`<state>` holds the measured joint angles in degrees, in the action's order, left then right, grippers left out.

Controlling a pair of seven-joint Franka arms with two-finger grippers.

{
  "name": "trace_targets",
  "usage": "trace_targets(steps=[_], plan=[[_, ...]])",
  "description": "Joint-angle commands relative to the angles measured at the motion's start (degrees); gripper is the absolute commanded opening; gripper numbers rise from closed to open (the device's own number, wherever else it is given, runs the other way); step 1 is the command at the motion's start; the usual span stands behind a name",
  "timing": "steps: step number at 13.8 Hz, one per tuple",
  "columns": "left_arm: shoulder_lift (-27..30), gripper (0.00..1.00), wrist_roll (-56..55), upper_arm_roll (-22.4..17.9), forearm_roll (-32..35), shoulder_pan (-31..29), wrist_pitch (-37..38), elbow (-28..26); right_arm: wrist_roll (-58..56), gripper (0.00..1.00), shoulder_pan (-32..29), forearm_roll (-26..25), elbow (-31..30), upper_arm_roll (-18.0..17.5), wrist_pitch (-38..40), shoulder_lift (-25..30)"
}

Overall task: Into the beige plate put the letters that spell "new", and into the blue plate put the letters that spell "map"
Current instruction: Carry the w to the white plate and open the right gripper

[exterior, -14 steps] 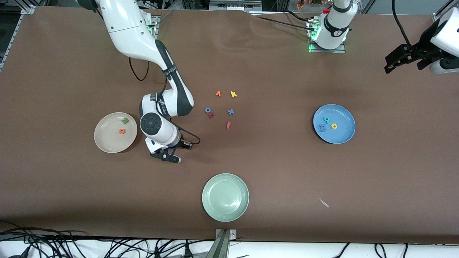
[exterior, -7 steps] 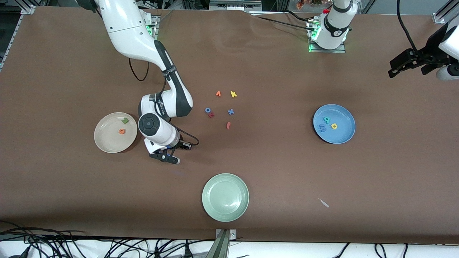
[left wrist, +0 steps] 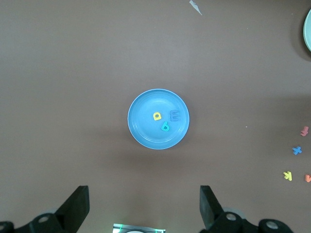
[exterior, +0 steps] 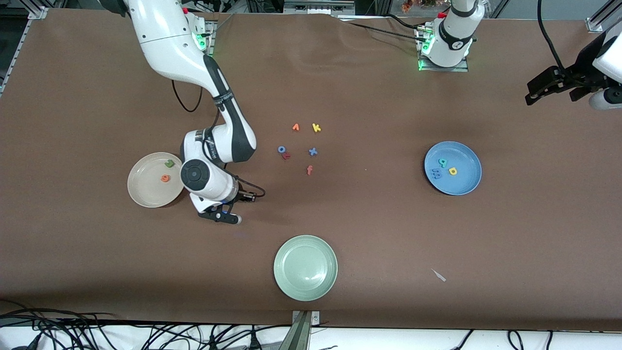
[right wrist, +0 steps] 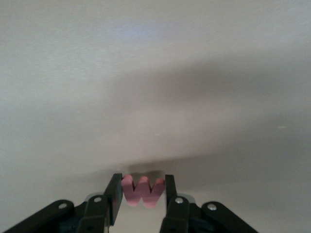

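My right gripper is over the brown table next to the beige plate, shut on the salmon w, which stands upright between its fingers. In the beige plate lie the olive-green n and the orange e. The blue plate holds the blue E, the yellow letter and the teal letter. My left gripper waits high at the left arm's end of the table. It is open and empty. From there it looks down on the blue plate.
A pale green plate sits near the front edge. Loose letters lie mid-table: an orange one, yellow k, blue o, dark red r, blue x and salmon f. A white scrap lies nearer the camera than the blue plate.
My right gripper has moved a little toward the beige plate with the w. The left gripper drifted slightly toward its end of the table, then held still.
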<state>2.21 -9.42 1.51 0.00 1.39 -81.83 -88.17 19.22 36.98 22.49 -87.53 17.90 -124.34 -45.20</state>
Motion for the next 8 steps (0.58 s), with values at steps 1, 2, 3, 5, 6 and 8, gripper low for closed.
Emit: trace_targets(steps=[1, 2, 3, 5, 6, 8], plan=[[-1.0, 1.0, 1.5, 0.1, -1.4, -0.6, 1.8, 2.0, -8.0, 0.3, -0.4, 1.1, -0.4, 3.4, 7.3, 2.3], [-0.9, 1.0, 1.5, 0.1, -1.4, -0.8, 1.8, 2.0, -10.3, 0.3, -0.4, 0.8, -2.7, 4.6, 7.4, 3.8], [-0.9, 1.0, 1.6, 0.0, -1.3, -1.0, 1.8, 2.0, -13.2, 0.3, -0.4, 0.7, -5.3, 5.5, 7.4, 5.6], [-1.0, 1.0, 1.6, 0.1, -1.4, -1.4, 2.0, 2.0, -19.6, 0.3, -0.4, 0.6, -10.3, 8.1, 7.5, 9.2], [-1.0, 1.0, 1.6, 0.1, -1.4, -1.4, 2.1, 2.0, -22.2, 0.3, -0.3, 0.4, -12.9, 9.2, 7.4, 10.8], [-1.0, 1.0, 1.6, 0.1, -1.4, -1.3, 2.1, 2.1, -27.0, 0.3, -0.3, -0.1, -15.9, 11.7, 7.5, 12.3]])
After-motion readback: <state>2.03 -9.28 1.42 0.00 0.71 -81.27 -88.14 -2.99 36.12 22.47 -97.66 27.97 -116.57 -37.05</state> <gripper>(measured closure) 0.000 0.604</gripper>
